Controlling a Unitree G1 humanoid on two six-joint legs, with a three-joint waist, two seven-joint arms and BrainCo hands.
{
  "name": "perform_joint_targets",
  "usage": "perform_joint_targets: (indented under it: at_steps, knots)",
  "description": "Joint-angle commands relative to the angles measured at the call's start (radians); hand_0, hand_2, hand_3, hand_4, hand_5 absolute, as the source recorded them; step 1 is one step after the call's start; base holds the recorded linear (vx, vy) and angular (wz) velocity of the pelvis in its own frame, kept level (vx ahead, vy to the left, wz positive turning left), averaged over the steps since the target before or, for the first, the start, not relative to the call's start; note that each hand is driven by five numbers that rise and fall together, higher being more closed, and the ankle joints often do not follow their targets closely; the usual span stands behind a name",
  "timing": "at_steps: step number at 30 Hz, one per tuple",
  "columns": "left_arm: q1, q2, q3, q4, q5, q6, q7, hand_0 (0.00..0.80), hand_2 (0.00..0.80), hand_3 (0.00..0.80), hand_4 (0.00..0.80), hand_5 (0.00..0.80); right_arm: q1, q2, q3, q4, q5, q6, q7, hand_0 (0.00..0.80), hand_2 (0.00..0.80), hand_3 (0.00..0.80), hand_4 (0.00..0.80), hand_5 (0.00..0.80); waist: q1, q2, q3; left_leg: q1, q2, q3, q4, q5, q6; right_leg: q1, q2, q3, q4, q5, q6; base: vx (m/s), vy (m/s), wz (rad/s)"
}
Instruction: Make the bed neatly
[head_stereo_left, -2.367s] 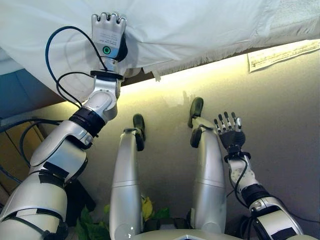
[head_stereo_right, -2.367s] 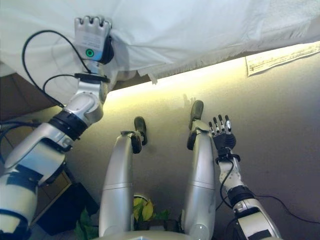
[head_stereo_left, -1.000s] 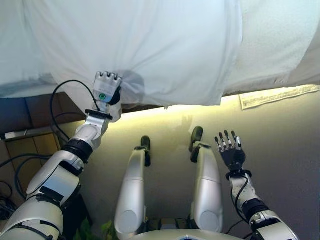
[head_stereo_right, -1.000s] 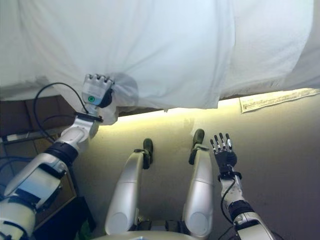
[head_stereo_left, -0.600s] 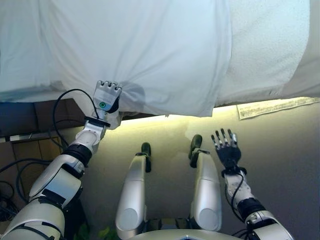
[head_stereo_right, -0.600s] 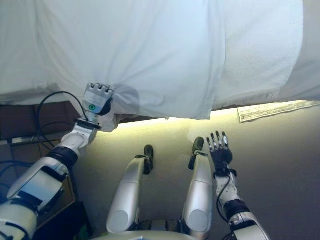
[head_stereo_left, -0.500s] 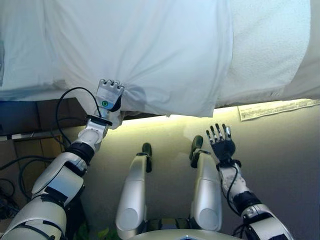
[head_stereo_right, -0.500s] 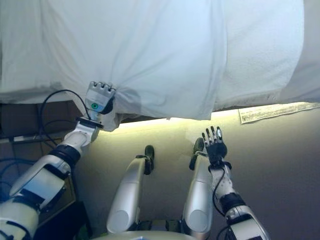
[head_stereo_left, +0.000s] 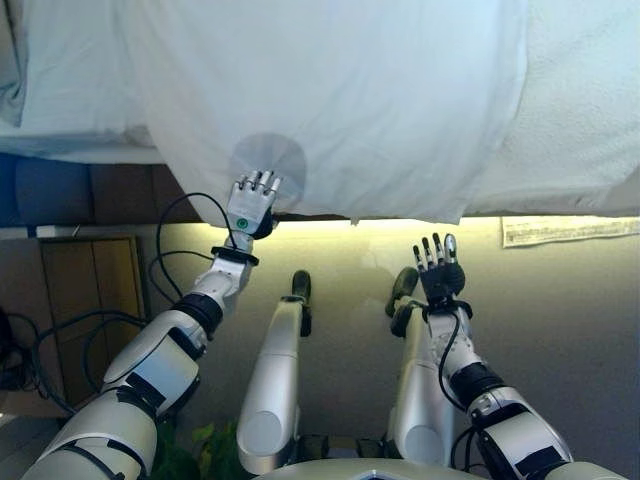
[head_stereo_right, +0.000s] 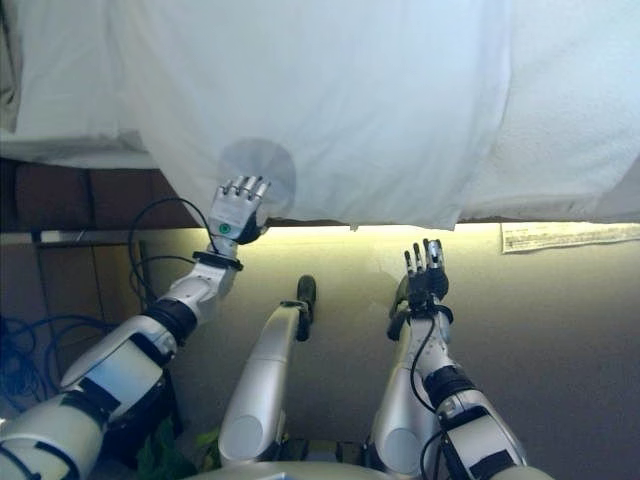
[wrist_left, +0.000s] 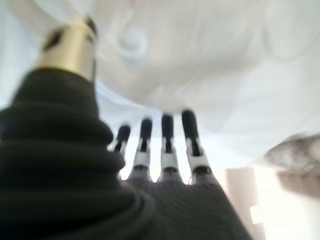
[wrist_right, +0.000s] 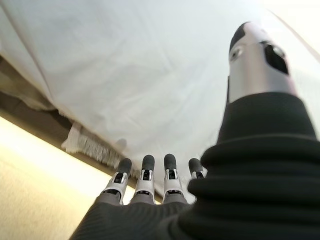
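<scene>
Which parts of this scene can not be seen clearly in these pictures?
- Bed top: cut off by the upper edge of both eye views; only part of it shows, so neatness cannot be judged.
- Mattress side and frame: partly hidden behind the sheet.
- Whether the left robot hand touches the sheet: its wrist view is blurred.
- Paper on the floor: print too small to read.
- Right robot hand: open and clear of the sheet.
</scene>
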Motion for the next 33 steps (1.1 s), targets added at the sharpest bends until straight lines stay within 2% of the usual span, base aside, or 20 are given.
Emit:
perform_joint_targets:
  at_steps: [1,5,7,12,14,15,21,24,26,30,33]
  knots:
    - [-0.004,0.006,0.059,-0.043,-0.088,-0.032,-0.009,0.000,0.000,0.000,0.000,0.000,0.030,0.018,-0.004,-0.068,-0.020,-0.049,-0.026,0.000,0.000,0.000,0.000,0.000,0.022,0.002,-0.001,0.007,-0.029,0.036,-0.116,0.139,0.023,0.015,-0.004,0.016,-0.088,0.180,0.117,0.000,-0.014,0.13]
    - [0.020,-0.013,0.101,-0.076,-0.383,-0.125,-0.005,0.000,0.000,0.000,0.000,0.000,0.027,0.030,-0.007,-0.092,-0.051,-0.049,-0.049,0.000,0.000,0.000,0.000,0.000,0.030,0.000,-0.001,0.003,-0.030,0.034,-0.116,0.143,0.022,0.015,-0.010,0.012,-0.088,0.182,0.118,-0.001,-0.017,0.04]
    - [0.041,-0.032,0.146,-0.104,-0.564,-0.194,-0.049,0.000,0.000,0.000,0.000,0.000,0.026,0.042,-0.015,-0.103,-0.071,-0.055,-0.065,0.000,0.000,0.000,0.000,0.000,0.037,0.002,-0.001,-0.002,-0.032,0.033,-0.113,0.144,0.024,0.014,-0.016,0.005,-0.086,0.183,0.116,-0.009,-0.012,0.04]
    - [0.106,-0.095,0.249,-0.138,-0.844,-0.321,-0.117,0.000,0.000,0.000,0.000,0.000,0.021,0.068,-0.050,-0.134,-0.134,-0.044,-0.126,0.000,0.000,0.000,0.000,0.000,0.051,0.010,-0.001,-0.032,-0.036,0.031,-0.091,0.144,0.030,-0.011,-0.024,-0.002,-0.054,0.179,0.112,-0.018,0.021,0.09]
    - [0.125,-0.109,0.273,-0.140,-0.889,-0.338,-0.125,0.000,0.000,0.000,0.000,0.000,0.018,0.075,-0.058,-0.142,-0.153,-0.039,-0.139,0.000,0.000,0.000,0.000,0.000,0.055,0.009,-0.001,-0.046,-0.037,0.029,-0.086,0.148,0.031,-0.022,-0.023,-0.002,-0.047,0.179,0.111,0.017,0.031,0.09]
    - [0.138,-0.117,0.281,-0.142,-0.899,-0.339,-0.121,0.000,0.000,0.000,0.000,0.000,0.019,0.078,-0.060,-0.145,-0.162,-0.037,-0.144,0.000,0.000,0.000,0.000,0.000,0.060,0.010,-0.001,-0.039,-0.034,0.024,-0.073,0.116,0.027,-0.019,-0.018,0.006,-0.027,0.150,0.125,0.053,0.035,0.15]
    - [0.148,-0.132,0.274,-0.143,-0.755,-0.311,-0.053,0.000,0.000,0.000,0.000,0.000,0.009,0.074,-0.054,-0.169,-0.195,-0.034,-0.183,0.000,0.000,0.000,0.000,0.000,0.062,-0.001,-0.001,-0.097,-0.028,0.021,-0.056,0.128,0.033,-0.071,-0.016,0.008,0.003,0.154,0.123,-0.024,0.066,0.05]
    - [0.143,-0.125,0.279,-0.189,-0.807,-0.327,-0.035,0.000,0.000,0.000,0.000,0.000,0.007,0.070,-0.048,-0.164,-0.194,-0.036,-0.180,0.000,0.000,0.000,0.000,0.000,0.060,-0.001,-0.001,-0.113,-0.020,0.022,-0.062,0.135,0.032,-0.086,-0.008,0.016,0.002,0.152,0.126,-0.035,0.071,-0.02]
    - [0.146,-0.131,0.296,-0.208,-0.900,-0.358,-0.081,0.000,0.000,0.000,0.000,0.000,0.009,0.068,-0.052,-0.154,-0.183,-0.032,-0.164,0.000,0.000,0.000,0.000,0.000,0.061,-0.002,-0.001,-0.122,-0.020,0.023,-0.057,0.136,0.032,-0.092,-0.004,0.019,0.004,0.158,0.125,-0.007,0.044,-0.01]
    - [0.162,-0.161,0.340,-0.210,-1.149,-0.458,-0.310,0.000,0.000,0.000,0.000,0.000,0.001,0.077,-0.056,-0.156,-0.199,-0.014,-0.163,0.000,0.000,0.000,0.000,0.000,0.055,-0.005,-0.001,-0.142,-0.016,0.030,-0.036,0.133,0.036,-0.106,-0.012,0.019,0.020,0.166,0.123,-0.003,0.057,0.00]
    - [0.172,-0.181,0.358,-0.225,-1.259,-0.476,-0.448,0.000,0.000,0.000,0.000,0.000,-0.007,0.081,-0.063,-0.164,-0.219,0.005,-0.175,0.000,0.000,0.000,0.000,0.000,0.048,-0.006,-0.001,-0.149,-0.009,0.036,-0.035,0.136,0.036,-0.111,-0.012,0.024,0.018,0.171,0.124,0.000,0.059,-0.01]
